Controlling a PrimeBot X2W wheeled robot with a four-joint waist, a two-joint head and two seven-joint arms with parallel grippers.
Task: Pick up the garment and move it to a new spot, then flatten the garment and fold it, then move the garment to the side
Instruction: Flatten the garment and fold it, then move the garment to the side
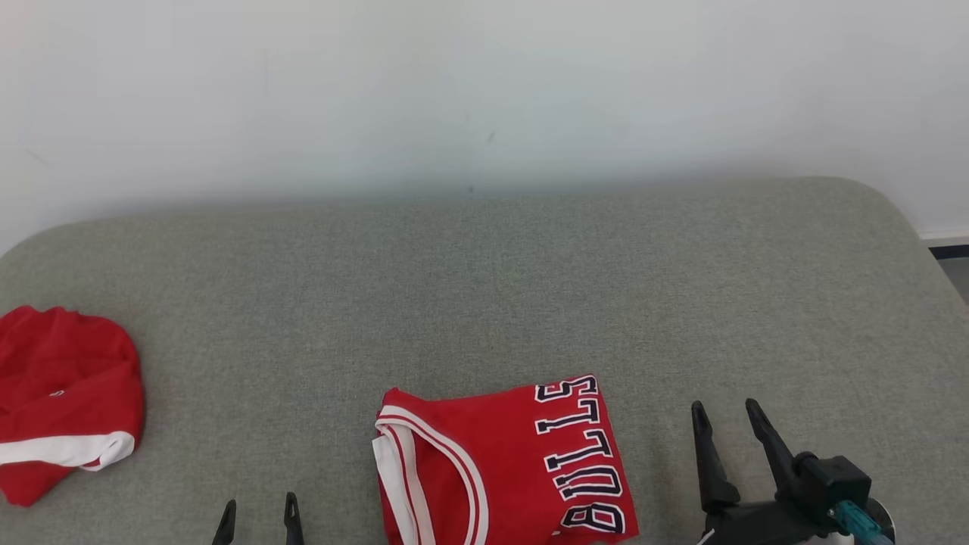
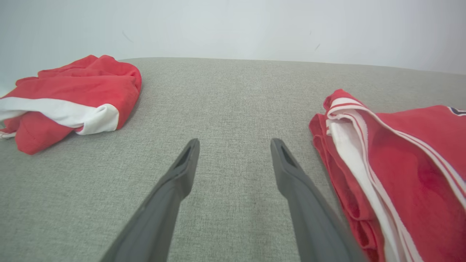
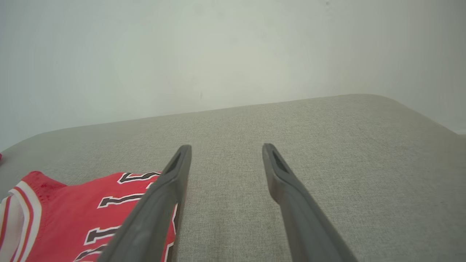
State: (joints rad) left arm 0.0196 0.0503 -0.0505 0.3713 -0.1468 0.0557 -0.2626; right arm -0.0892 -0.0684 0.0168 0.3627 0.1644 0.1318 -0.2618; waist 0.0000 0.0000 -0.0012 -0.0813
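Observation:
A folded red jersey (image 1: 503, 465) with white trim and dark "BULLS" lettering lies at the near middle of the grey padded table. In the left wrist view the jersey (image 2: 400, 174) sits to the right of my fingers; in the right wrist view the jersey (image 3: 72, 218) lies at the lower left. My left gripper (image 1: 257, 513) stands open left of the jersey, holding nothing, and my left gripper (image 2: 235, 145) hovers over bare fabric. On the jersey's right my right gripper (image 1: 725, 412) is open and empty; in its own view my right gripper (image 3: 225, 151) points at the bare table.
A second red garment (image 1: 64, 401) with a white band lies bunched at the table's left edge, also seen as the bunched garment (image 2: 72, 98). The grey table (image 1: 484, 288) ends at a pale wall behind. Its rounded right corner shows at the far right.

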